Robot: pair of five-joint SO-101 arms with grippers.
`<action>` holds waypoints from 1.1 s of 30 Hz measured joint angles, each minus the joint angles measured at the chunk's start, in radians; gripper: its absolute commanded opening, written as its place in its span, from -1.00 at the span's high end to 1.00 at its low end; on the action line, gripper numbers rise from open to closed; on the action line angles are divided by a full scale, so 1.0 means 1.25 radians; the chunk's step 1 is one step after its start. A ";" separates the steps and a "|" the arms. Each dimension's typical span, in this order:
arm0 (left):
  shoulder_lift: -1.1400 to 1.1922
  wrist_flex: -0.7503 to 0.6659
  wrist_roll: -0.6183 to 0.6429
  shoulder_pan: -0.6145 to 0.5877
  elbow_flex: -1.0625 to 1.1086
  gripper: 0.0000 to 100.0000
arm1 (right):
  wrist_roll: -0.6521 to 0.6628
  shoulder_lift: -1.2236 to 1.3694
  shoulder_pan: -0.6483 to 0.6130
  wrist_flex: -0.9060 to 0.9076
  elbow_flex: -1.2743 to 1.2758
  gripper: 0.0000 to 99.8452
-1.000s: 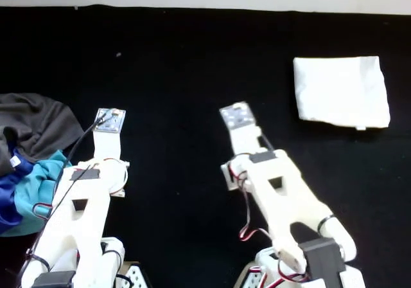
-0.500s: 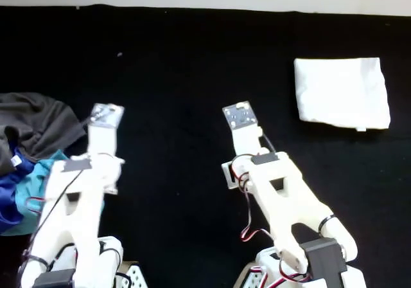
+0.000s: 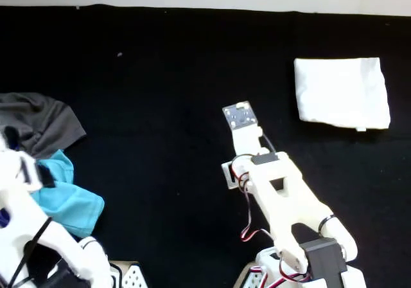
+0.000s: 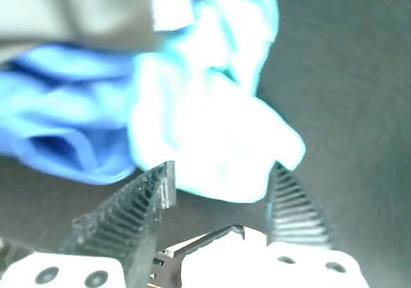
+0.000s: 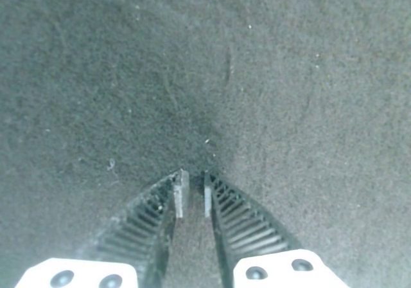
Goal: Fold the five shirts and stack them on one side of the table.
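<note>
A white shirt point(image 3: 341, 92) lies folded into a neat flat rectangle (its edges fairly square) at the far right of the black counter point(image 3: 173, 76), well apart from the others. At the left edge a grey shirt point(image 3: 38, 117) sits crumpled and unfolded, and just nearer than it a teal shirt point(image 3: 67, 198) lies bunched in a loose heap, touching the grey one. A blue shirt point(image 4: 58, 127) is rumpled beside the teal one, pressed against it and partly under the grey cloth.
</note>
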 measured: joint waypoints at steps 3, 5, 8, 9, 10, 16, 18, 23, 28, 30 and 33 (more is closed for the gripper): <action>0.000 -0.034 -0.033 -0.068 -0.042 0.50 | 0.000 0.000 0.000 -0.001 0.000 0.90; 0.000 -0.064 -0.037 -0.087 -0.074 0.50 | 0.000 0.000 0.000 -0.001 0.000 0.90; 0.039 -0.081 -0.038 -0.083 -0.131 0.50 | 0.000 0.000 0.000 -0.005 0.002 0.90; 0.066 -0.083 -0.038 -0.077 -0.149 0.50 | 0.000 0.000 0.000 -0.009 0.002 0.90; 0.097 -0.083 -0.038 -0.071 -0.169 0.50 | 0.000 0.000 0.000 -0.010 0.002 0.90; 0.319 -0.065 -0.001 -0.050 -0.317 0.50 | 0.000 0.000 0.000 -0.012 0.005 0.90; 0.392 -0.055 0.012 -0.048 -0.372 0.50 | 0.000 0.000 0.000 -0.012 0.005 0.90; 0.543 -0.004 0.047 -0.015 -0.495 0.50 | 0.000 0.000 0.000 -0.012 0.005 0.90; 0.637 0.041 0.071 0.029 -0.598 0.59 | 0.000 0.000 0.000 -0.012 0.005 0.90; 0.655 0.056 0.074 0.041 -0.632 0.79 | 0.000 0.000 0.000 -0.012 0.005 0.90; 0.670 0.076 0.074 0.052 -0.675 0.95 | 0.000 0.000 0.000 -0.012 0.005 0.90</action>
